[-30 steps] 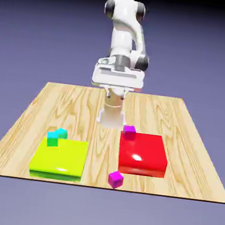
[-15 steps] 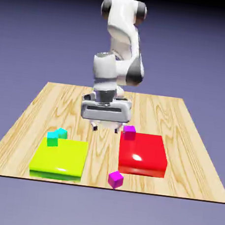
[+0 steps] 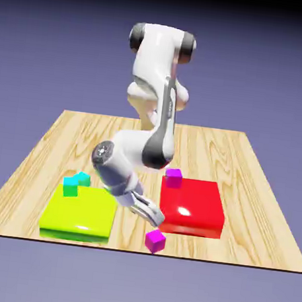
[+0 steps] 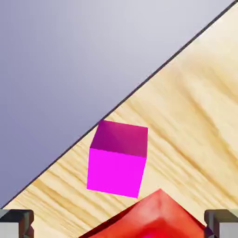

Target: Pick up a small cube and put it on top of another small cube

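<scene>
One small magenta cube (image 3: 155, 241) (image 4: 117, 160) rests on the wood close to the table's front edge. A second small magenta cube (image 3: 173, 177) sits at the far left corner of the flat red block (image 3: 192, 207). My gripper (image 3: 153, 216) (image 4: 119, 227) hangs tilted just above and behind the near cube, open and holding nothing. In the hand view the near cube lies ahead of the grey fingertips (image 4: 16, 223), not between them, and a corner of the red block (image 4: 151, 218) shows at the bottom.
A flat yellow-green block (image 3: 79, 213) lies at the exterior view's left, with a cyan cube (image 3: 84, 178) and a teal cube (image 3: 70, 188) at its far left corner. The table's front edge (image 4: 111, 109) runs right beside the near cube.
The arm has swung down and forward from above the table's middle to the near magenta cube at the front edge. The jaws have opened wider.
</scene>
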